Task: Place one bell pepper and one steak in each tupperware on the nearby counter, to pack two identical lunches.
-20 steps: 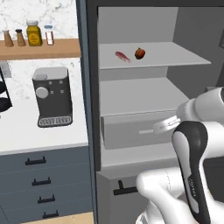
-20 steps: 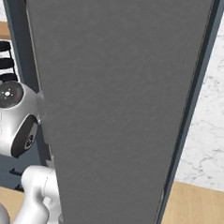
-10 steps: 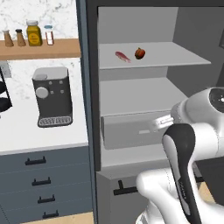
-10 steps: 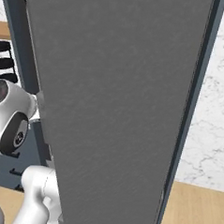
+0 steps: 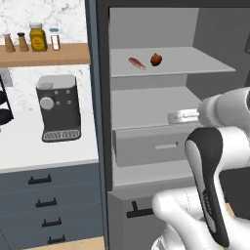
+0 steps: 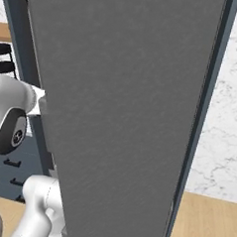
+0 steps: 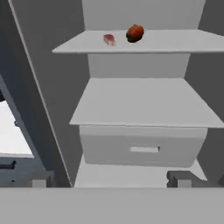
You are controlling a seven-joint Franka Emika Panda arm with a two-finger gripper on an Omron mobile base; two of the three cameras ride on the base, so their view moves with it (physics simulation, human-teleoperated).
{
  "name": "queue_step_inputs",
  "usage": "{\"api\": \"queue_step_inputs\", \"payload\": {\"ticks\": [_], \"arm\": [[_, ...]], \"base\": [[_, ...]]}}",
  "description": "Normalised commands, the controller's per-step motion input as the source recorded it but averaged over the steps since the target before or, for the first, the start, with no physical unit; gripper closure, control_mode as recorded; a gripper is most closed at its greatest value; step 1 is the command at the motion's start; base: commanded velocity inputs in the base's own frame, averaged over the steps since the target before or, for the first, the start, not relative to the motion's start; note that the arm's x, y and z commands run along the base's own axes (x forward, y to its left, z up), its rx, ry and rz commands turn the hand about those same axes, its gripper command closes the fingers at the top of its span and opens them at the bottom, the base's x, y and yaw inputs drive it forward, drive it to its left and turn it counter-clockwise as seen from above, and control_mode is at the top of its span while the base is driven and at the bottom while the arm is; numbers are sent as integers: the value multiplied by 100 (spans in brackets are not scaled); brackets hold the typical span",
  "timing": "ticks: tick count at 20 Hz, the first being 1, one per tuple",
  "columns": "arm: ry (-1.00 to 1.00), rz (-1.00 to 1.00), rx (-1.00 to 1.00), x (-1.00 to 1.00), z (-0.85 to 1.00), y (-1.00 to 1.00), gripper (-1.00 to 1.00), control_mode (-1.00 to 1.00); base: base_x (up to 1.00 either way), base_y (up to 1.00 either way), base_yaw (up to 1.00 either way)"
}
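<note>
Fridge open; pepper (image 5: 156,59) and steak (image 5: 136,62) side by side on top shelf (image 5: 195,63), upper centre. My gripper (image 7: 109,180) wide open, empty, facing them. Nothing packed yet

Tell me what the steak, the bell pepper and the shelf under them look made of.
Steak: soft raw meat, pink-red with paler streaks, matte. Bell pepper: smooth glossy red skin, dark stem. Upper shelf: flat matte pale grey, probably plastic or painted metal; the render leaves it open.
</note>
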Motion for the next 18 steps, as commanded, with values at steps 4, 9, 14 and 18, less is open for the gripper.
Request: {"api": "queue_step_inputs", "payload": {"ticks": [4, 9, 14, 18], "arm": [[0, -4, 25, 18, 68, -20, -100, -100], [0, 0, 4, 17, 25, 5, -100, -100], [0, 0, 0, 31, 0, 8, -100, -100], [-2, 0, 0, 39, 1, 1, -100, -100]], "base": [[0, 0, 0], [0, 0, 0], [0, 0, 0], [0, 0, 0]]}}
